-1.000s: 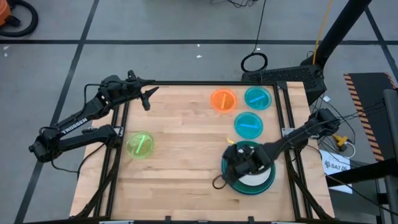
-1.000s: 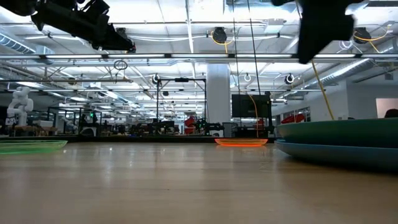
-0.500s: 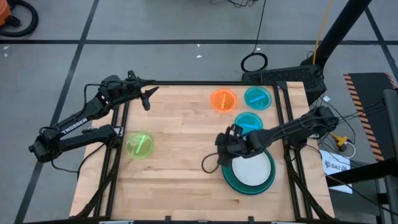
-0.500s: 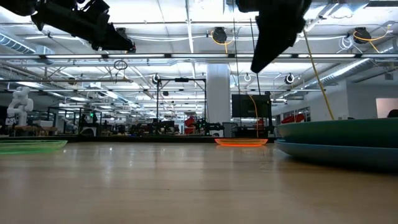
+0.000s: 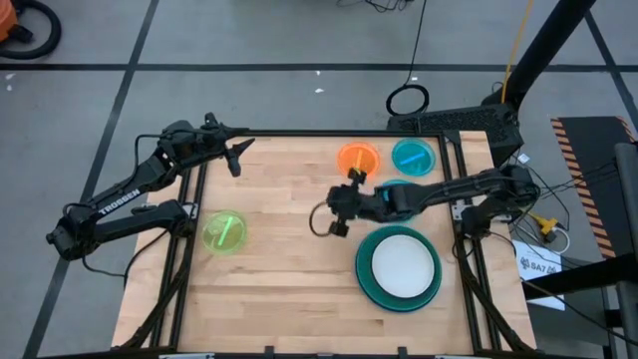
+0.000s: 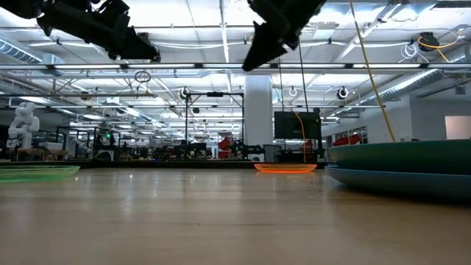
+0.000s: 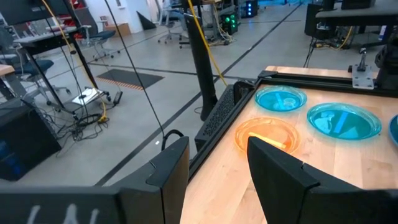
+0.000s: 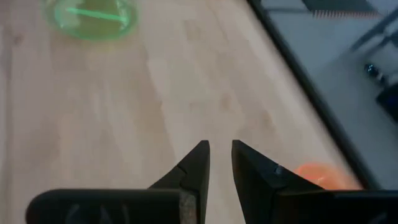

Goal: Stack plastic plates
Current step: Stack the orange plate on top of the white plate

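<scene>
Sitting near the table's point(image 5: 289, 269) right front, a white plate point(image 5: 401, 267) is resting on the teal stack point(image 5: 365, 284). Orange plate point(image 5: 358, 160), two cyan plates point(image 5: 414, 157) and green plate point(image 5: 224, 232) are lying apart. Right gripper point(image 5: 334, 217) is hovering mid-table, fingers narrow, empty; left gripper point(image 5: 231, 155) is waiting open at the far-left corner.

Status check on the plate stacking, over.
Right gripper empty, jaws narrowly apart, above mid-table beside the white plate on the teal stack. Left gripper open, parked at far-left corner. Orange plate and lime green plate unstacked. Nothing blocking.
</scene>
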`<state>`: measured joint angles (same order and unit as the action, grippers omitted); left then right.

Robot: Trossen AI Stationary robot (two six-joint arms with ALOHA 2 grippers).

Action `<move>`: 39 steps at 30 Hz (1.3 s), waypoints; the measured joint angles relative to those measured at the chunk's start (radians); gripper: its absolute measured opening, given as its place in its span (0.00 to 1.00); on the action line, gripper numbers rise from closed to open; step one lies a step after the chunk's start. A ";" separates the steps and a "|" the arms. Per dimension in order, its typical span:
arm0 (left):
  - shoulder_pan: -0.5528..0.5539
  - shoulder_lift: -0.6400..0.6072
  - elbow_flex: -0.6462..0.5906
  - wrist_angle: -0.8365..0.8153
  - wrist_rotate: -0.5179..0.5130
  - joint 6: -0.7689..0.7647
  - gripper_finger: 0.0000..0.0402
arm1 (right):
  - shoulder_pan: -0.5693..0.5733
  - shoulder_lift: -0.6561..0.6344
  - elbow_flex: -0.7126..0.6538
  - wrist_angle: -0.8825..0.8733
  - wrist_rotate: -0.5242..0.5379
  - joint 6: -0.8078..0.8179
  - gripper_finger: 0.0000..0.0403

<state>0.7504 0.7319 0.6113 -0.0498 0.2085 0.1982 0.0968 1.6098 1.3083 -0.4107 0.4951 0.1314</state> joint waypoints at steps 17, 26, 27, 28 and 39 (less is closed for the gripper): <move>0.000 0.000 0.000 -0.030 0.000 0.003 0.42 | -0.241 -0.022 -0.090 0.037 -0.435 -0.378 0.14; 0.000 0.001 0.000 -0.033 0.000 -0.009 0.42 | -0.319 -0.233 -0.452 0.278 -0.407 -0.292 0.05; 0.000 0.001 0.000 -0.028 0.000 -0.010 0.42 | -0.337 -0.252 -0.479 0.298 -0.380 -0.274 0.04; 0.000 0.001 0.000 -0.023 0.000 -0.015 0.42 | -0.356 -0.265 -0.502 0.303 -0.354 -0.255 0.03; -0.011 0.001 0.000 0.032 0.000 -0.022 0.42 | -0.592 -0.182 -0.485 0.253 -0.445 -0.072 0.00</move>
<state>0.7399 0.7330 0.6113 -0.0178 0.2081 0.1762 -0.4955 1.4280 0.8235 -0.1573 0.0504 0.0592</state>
